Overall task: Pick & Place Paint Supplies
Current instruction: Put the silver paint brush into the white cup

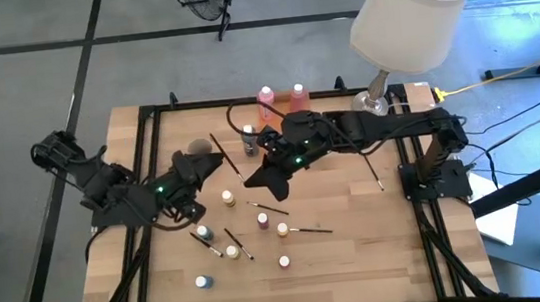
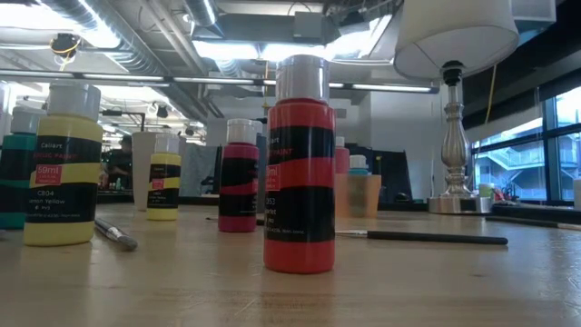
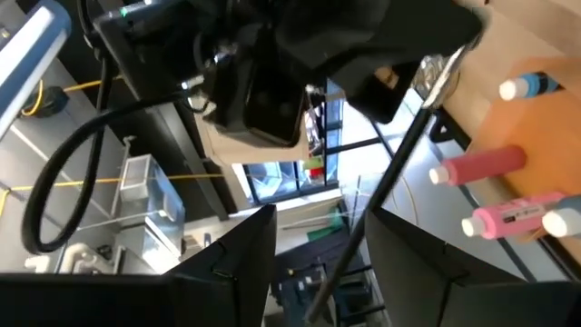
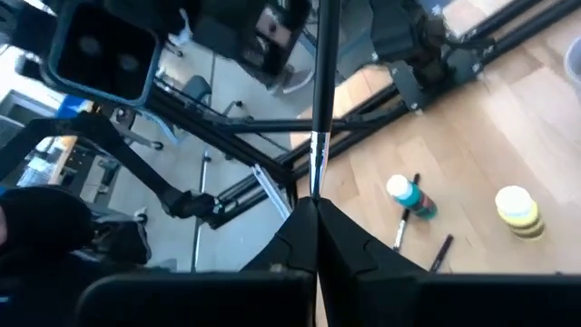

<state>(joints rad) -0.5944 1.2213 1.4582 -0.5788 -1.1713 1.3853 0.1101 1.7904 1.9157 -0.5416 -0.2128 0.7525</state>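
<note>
**Item: thin dark brush point(image 1: 225, 157), in transfer between the two arms**

- Location: held in the air over the middle of the table point(image 1: 361, 252), slanting from the right gripper point(image 1: 248, 180) toward the left gripper point(image 1: 201, 161)
- Right gripper point(image 4: 315, 204): fingers clamped tight on one end of the brush point(image 4: 320, 91), with most of its length standing free
- Left gripper point(image 3: 320, 218): fingers parted with the brush point(image 3: 399, 154) running through the gap; no contact is visible on either side
- Other supplies: small capped bottles point(image 1: 227, 197) stand scattered on the boards just below and toward the front. Loose brushes point(image 1: 309, 230) lie among them, and two pink bottles point(image 1: 266, 97) stand at the far edge beside the lamp point(image 1: 405, 1)

**Hazards, as judged**

- Drop: if the right fingers let go before the left ones have closed, the brush falls among the bottles and may topple one
- Twist: the single end grip leaves a long free shaft, so an off-centre squeeze from the left could pivot or flick the brush out of line
- Strain: with both grippers clamped, any pull apart could bend or snap the thin handle
- Collision: the two wrists sit very near each other, so a small misjudged move could knock them together
</note>
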